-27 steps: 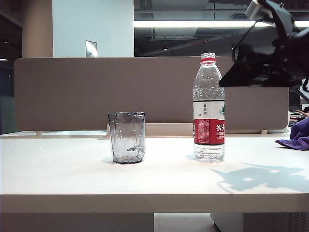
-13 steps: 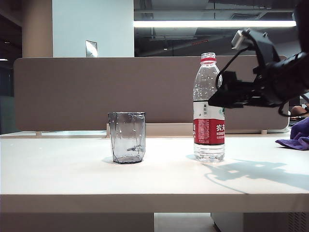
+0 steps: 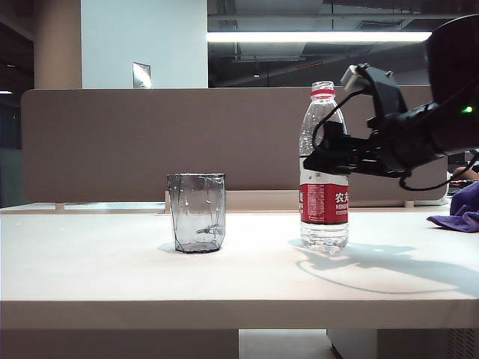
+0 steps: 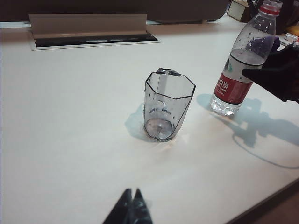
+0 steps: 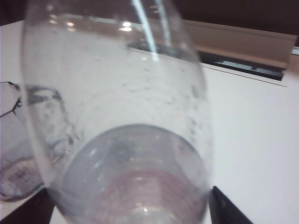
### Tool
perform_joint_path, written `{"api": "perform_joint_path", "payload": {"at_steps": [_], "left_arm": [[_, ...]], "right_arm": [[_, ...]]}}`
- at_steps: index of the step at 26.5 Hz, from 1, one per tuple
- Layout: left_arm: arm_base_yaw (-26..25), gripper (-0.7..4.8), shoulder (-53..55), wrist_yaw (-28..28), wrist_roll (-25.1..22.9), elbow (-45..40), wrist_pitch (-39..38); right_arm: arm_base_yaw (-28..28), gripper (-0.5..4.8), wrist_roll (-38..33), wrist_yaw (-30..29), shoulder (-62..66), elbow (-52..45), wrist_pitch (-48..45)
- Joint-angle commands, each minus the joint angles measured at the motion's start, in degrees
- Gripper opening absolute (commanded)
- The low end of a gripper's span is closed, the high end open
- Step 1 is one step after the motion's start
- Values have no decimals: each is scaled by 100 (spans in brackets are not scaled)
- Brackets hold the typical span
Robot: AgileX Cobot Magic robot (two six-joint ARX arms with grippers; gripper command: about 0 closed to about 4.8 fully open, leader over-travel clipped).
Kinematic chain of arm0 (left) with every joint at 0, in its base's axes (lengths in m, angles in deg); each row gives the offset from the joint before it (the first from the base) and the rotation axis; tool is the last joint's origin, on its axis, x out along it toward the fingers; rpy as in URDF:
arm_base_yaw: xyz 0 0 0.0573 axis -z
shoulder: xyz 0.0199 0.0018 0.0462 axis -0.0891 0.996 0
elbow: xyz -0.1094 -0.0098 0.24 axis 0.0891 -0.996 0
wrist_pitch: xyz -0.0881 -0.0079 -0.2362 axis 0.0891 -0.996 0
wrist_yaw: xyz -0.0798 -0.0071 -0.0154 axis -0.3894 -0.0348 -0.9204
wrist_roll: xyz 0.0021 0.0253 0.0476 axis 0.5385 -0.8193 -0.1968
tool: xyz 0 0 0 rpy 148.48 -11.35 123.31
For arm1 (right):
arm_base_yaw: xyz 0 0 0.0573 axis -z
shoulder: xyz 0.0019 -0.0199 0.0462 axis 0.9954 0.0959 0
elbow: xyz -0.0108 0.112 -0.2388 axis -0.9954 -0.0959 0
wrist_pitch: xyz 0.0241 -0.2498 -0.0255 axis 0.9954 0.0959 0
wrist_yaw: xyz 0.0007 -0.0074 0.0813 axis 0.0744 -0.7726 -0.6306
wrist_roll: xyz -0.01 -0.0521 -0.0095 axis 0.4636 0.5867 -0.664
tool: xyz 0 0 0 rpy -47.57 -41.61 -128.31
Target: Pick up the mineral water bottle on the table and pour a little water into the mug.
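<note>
The mineral water bottle (image 3: 323, 206) stands upright on the table (image 3: 112, 277), right of centre, with its red neck ring and red-and-white label showing. The grey faceted mug (image 3: 197, 212) stands upright to its left, well apart. My right gripper (image 3: 311, 161) is open, level with the label's upper edge. In the right wrist view the bottle (image 5: 121, 116) fills the picture between the two dark fingers (image 5: 226, 210), and the mug (image 5: 14, 177) shows behind it. My left gripper (image 4: 132, 192) is shut and empty, low over the table, short of the mug (image 4: 167, 107).
A purple cloth (image 3: 460, 213) lies at the table's right edge. A grey divider panel (image 3: 150, 142) runs along the back, with a cable slot (image 4: 88, 39) in front of it. The table's thick front edge (image 3: 224, 314) is near the camera.
My right arm has come down and moved left from above the bottle's right side; its open fingers now flank the bottle. Bottle, mug and left gripper have not moved.
</note>
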Motion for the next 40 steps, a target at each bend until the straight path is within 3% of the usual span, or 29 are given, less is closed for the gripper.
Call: {"api": "perform_joint_path", "payload": {"at_steps": [1, 11, 16, 21, 26, 36, 40], "left_arm": [[2, -4, -2, 0, -4, 20, 101], [2, -4, -2, -2, -2, 20, 98], [0, -4, -2, 2, -4, 20, 98], [0, -4, -2, 0, -4, 20, 98], [0, -4, -2, 2, -7, 20, 98], [-2, -4, -2, 151, -22, 20, 98], [0, -4, -2, 153, -24, 20, 101]], "right_arm": [[-101, 479, -22, -103, 122, 205, -109], [-289, 479, -24, -72, 675, 713, -98], [-289, 439, -22, -61, 684, 708, -98], [-330, 439, -22, 529, 684, 708, -98], [-413, 439, -26, 573, 645, 708, 48], [-752, 439, -24, 1241, 603, 695, 201], [-752, 347, -22, 1303, 573, 699, 201]]}}
